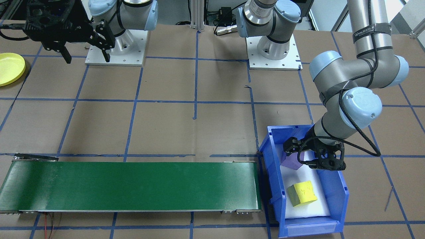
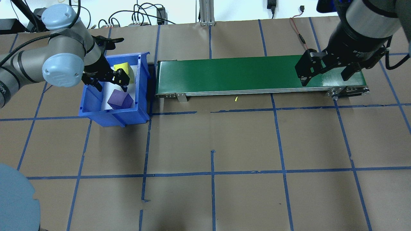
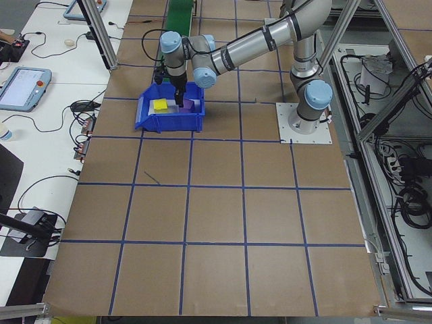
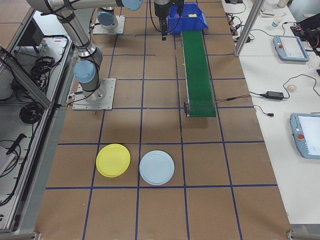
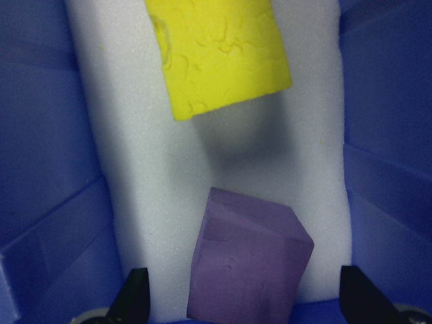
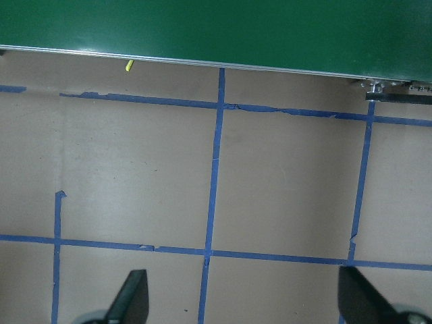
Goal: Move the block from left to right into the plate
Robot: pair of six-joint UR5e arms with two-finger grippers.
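Note:
A purple block [image 5: 250, 270] and a yellow block [image 5: 219, 54] lie on white foam inside a blue bin [image 1: 343, 196]. My left gripper [image 1: 300, 156] hangs inside the bin, open, just over the purple block [image 2: 119, 100]. Its fingertips [image 5: 135, 300] stand wide to either side of the block without touching it. The yellow block [image 1: 302, 193] lies apart, further along the bin. The yellow plate [image 1: 10, 68] rests on the table at the other end, beyond the belt. My right gripper [image 2: 326, 75] hovers open and empty over the bare table beside the belt.
A long green conveyor belt [image 2: 231, 75] runs from the bin toward the right arm. A light blue plate [image 4: 156, 167] sits beside the yellow plate [image 4: 113, 160]. Blue tape lines grid the brown table. A small yellow scrap [image 2: 236, 99] lies in front of the belt.

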